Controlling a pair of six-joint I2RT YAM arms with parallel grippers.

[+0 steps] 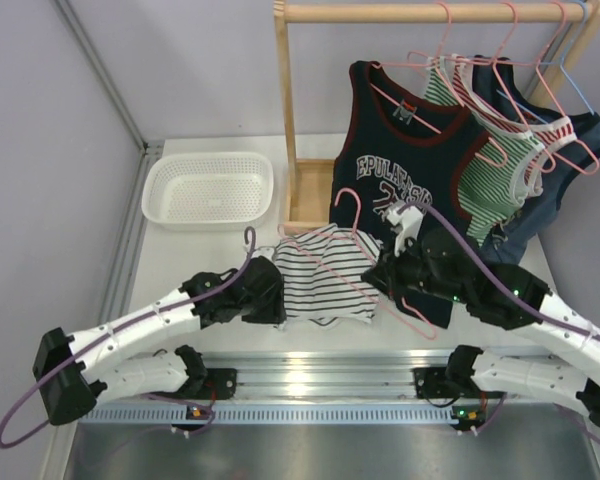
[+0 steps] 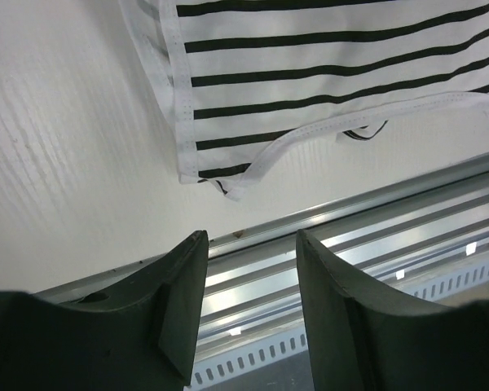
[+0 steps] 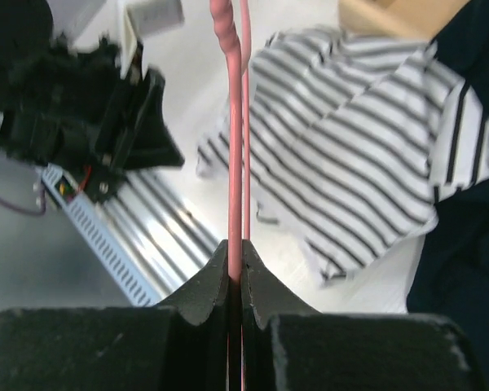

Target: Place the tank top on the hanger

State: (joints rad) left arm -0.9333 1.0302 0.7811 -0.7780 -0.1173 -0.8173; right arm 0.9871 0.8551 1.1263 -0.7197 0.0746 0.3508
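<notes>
The white tank top point(image 1: 315, 272) with thin dark stripes lies crumpled on the table between the arms. It also shows in the left wrist view point(image 2: 310, 65) and the right wrist view point(image 3: 350, 147). The pink wire hanger point(image 1: 365, 280) is held up above the top's right side, hook toward the rack. My right gripper point(image 1: 388, 278) is shut on the hanger wire point(image 3: 235, 122), jaws pinched together point(image 3: 235, 244). My left gripper point(image 1: 272, 303) is open and empty point(image 2: 248, 238), just off the top's near left corner, above the table's front rail.
A white basket point(image 1: 208, 188) sits at the back left. A wooden rack point(image 1: 290, 120) at the back right carries a navy lettered top point(image 1: 400, 170), a green-striped top point(image 1: 495, 170) and a light blue hanger point(image 1: 580, 90). An aluminium rail point(image 1: 310, 385) runs along the front edge.
</notes>
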